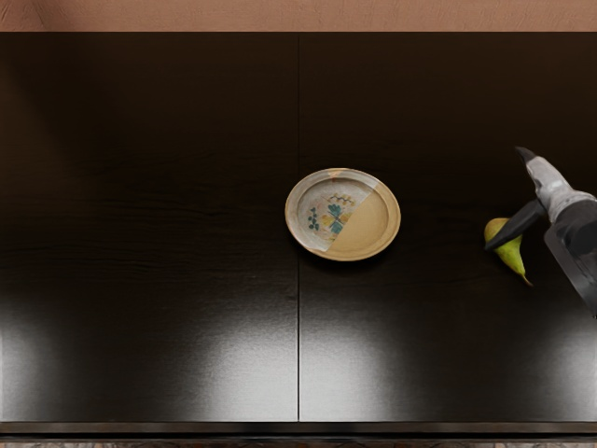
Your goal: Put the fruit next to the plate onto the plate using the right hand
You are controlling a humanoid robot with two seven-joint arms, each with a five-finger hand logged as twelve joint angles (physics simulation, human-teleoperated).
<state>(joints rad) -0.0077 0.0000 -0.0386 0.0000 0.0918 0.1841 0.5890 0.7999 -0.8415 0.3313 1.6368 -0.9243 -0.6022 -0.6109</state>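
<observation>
**Right hand spread above the pear, plate bare**

Nearest, the dark wooden table shows pale glare along its near part, and a thin seam runs from near to far through its middle.

Farther in, at the right, the yellow-green pear lies on the table with its narrow tip pointing near and right. It is well apart from the plate, off to that plate's right.

The right hand reaches in from the right edge just over the pear, with its dark forearm slanting down towards the near right. Two of its fingers show, spread wide: one dark finger stretches left across the pear's broad far end, the other points away to the far left. They are not closed around the fruit. Whether the lower finger touches the pear, I cannot tell.

The plate sits at the table's centre, half tan and half patterned in blue.

Beyond the table's far edge runs a reddish-brown strip.
</observation>
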